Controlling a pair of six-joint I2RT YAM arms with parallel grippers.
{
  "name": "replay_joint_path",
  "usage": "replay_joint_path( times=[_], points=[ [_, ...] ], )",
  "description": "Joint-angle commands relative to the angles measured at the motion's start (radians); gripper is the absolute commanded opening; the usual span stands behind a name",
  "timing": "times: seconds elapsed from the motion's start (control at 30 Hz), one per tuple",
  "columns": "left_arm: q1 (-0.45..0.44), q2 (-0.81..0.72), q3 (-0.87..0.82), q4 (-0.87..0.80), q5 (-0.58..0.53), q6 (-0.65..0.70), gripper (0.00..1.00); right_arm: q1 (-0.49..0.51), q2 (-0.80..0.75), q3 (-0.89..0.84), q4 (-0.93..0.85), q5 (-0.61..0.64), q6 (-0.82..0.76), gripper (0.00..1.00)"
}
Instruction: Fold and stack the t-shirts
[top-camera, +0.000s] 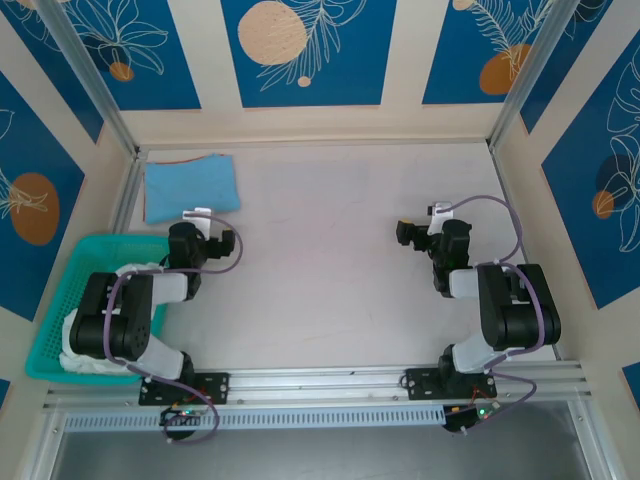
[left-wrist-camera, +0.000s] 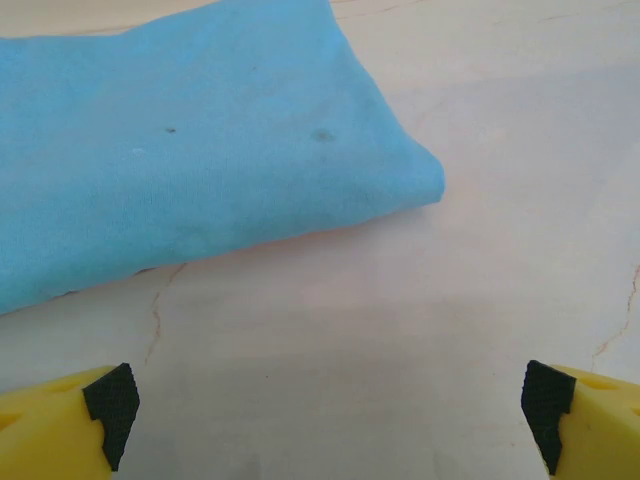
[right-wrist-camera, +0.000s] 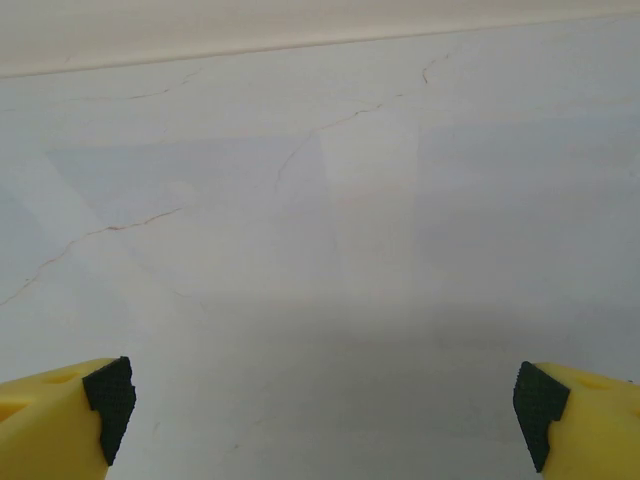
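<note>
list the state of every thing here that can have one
light-blue t-shirt, folded, lying flat
white t-shirt, unfolded, bunched in the teal basket, partly hidden
teal basket, upright, not empty
left claw, open, holding nothing
right claw, open, holding nothing

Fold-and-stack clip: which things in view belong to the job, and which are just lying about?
Job: blue shirt, folded, far left; white shirt, bunched in the basket.
Lying about: basket; table.
</note>
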Motion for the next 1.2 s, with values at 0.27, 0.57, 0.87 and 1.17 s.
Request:
replay_joint_path(
  times=[0.27, 0.57, 0.87, 1.17],
  points=[
    [0.008, -0.003, 0.009, 0.018, 0.025, 0.003, 1.0, 0.005, 0.0, -0.008, 0.036, 0.012, 0.001, 0.99],
    [0.008, -0.003, 0.009, 0.018, 0.024, 0.003, 1.0, -0.002, -0.002, -0.008, 0.032, -0.003, 0.004, 0.99],
    [0.01, -0.003, 0.008, 0.018, 0.025, 0.004, 1.0, -0.003, 0.0, -0.006, 0.031, -0.004, 0.004, 0.99],
    [-0.001, -0.148, 0.073, -0.213, 0.023, 0.003, 1.0, 0.123, -0.169, 0.05, -0.181, 0.246, -0.059, 0.99]
  ],
)
